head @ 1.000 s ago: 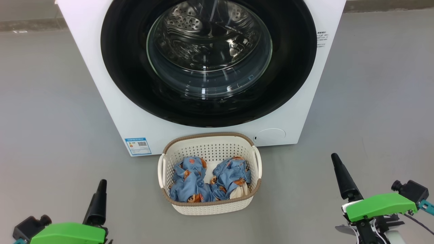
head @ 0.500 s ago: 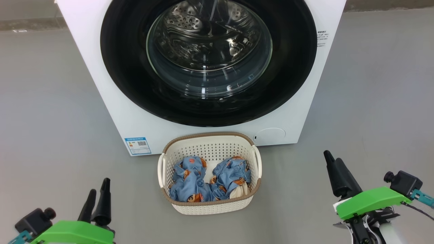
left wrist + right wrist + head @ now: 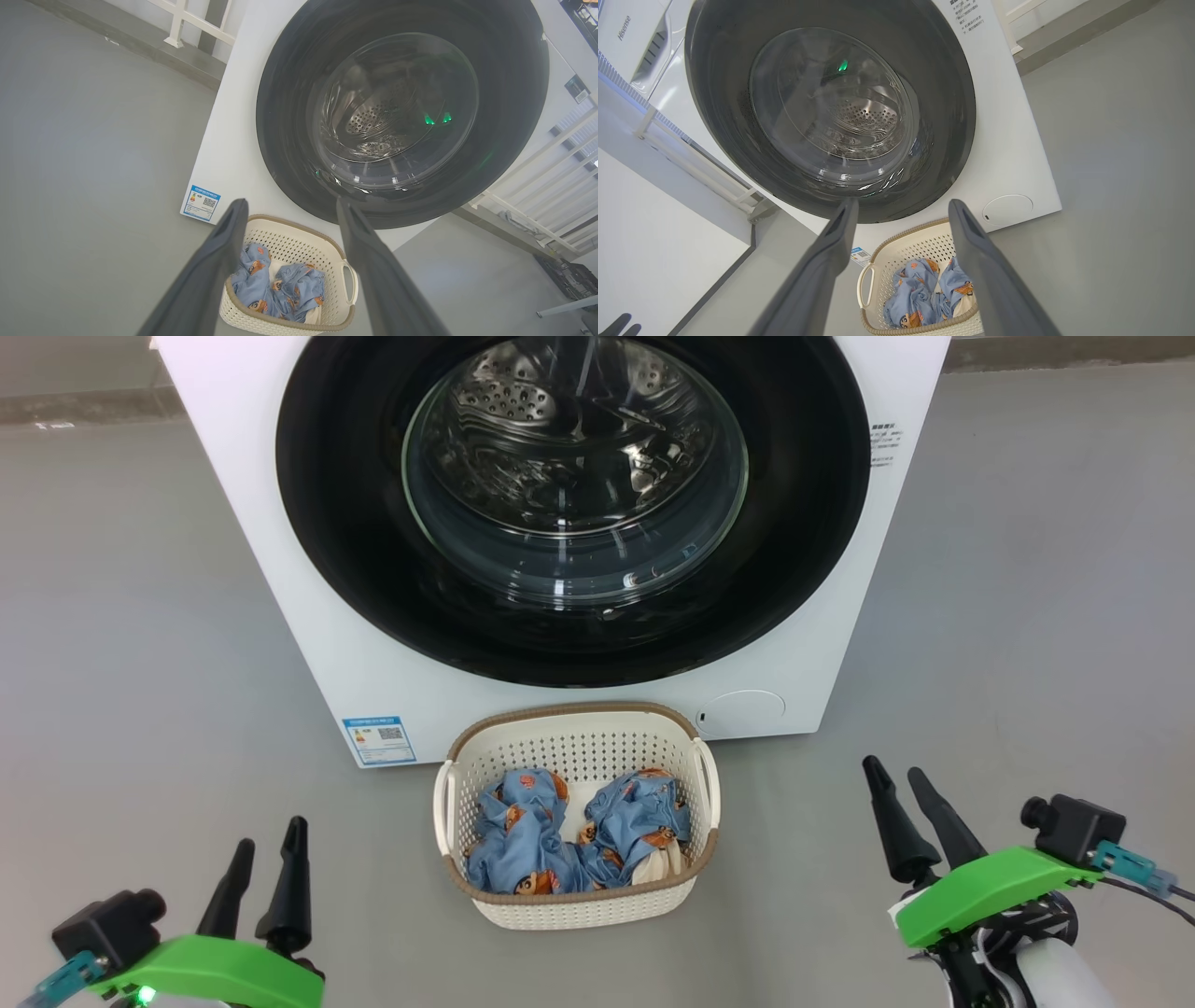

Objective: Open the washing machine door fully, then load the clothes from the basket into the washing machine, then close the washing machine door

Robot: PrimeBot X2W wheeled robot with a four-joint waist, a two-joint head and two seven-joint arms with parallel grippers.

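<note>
The washing machine door (image 3: 574, 504) at the top middle is shut, so the clothes (image 3: 560, 845) wait in the basket (image 3: 579, 709) below it, and the left gripper (image 3: 271, 835) and right gripper (image 3: 894, 768) hang in the bottom corners, fingers apart and empty.

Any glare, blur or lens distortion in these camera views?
Head view: sharp, white streaks glint on the washing machine door. Left wrist view: wide-angle bending, two green glints in the glass, left tool's fingers blurred. Right wrist view: one green glint, same blur.
</note>
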